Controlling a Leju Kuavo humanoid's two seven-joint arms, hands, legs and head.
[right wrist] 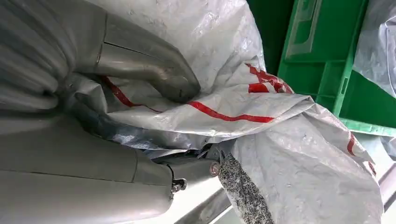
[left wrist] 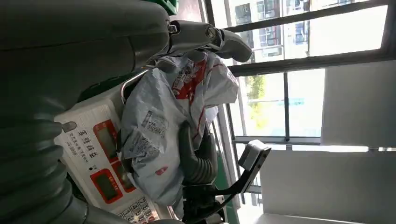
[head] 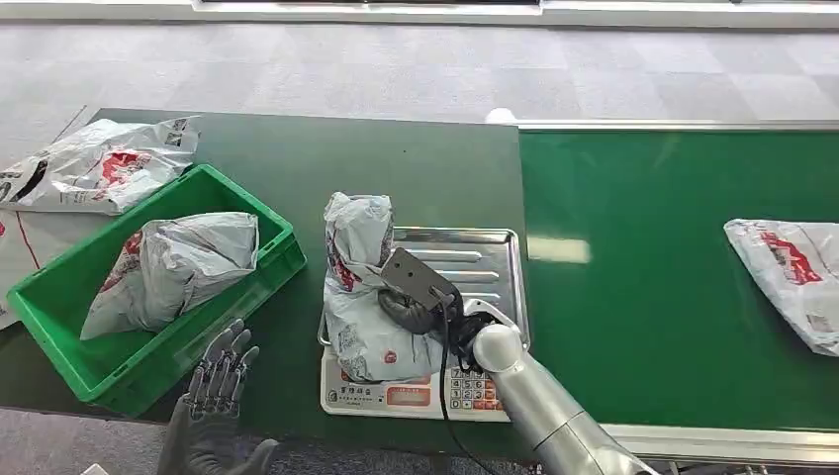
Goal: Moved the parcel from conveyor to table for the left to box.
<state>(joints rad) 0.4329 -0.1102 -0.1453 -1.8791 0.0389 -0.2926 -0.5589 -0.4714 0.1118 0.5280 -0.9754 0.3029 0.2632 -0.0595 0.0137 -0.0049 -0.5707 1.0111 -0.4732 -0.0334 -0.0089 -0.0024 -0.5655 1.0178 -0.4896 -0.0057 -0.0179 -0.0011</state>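
Observation:
A grey plastic parcel (head: 358, 257) with red print stands on the steel tray (head: 490, 259) of a weighing scale (head: 388, 394) on the dark green table. My right hand (head: 420, 309) grips the parcel's near right side. In the right wrist view its thumb (right wrist: 154, 74) presses the parcel (right wrist: 289, 140) from one side, with a finger under the folded plastic. My left hand (head: 220, 384) hovers low beside the green bin (head: 54, 302), fingers spread and holding nothing. The left wrist view looks past its fingers (left wrist: 205, 36) at the parcel (left wrist: 156, 126).
The green bin holds another grey parcel (head: 178, 262). One more parcel (head: 94, 163) lies on the table's far left. On the green conveyor (head: 653, 247) to the right lies a further parcel (head: 792, 272). The bin's wall (right wrist: 327, 60) stands close beside the held parcel.

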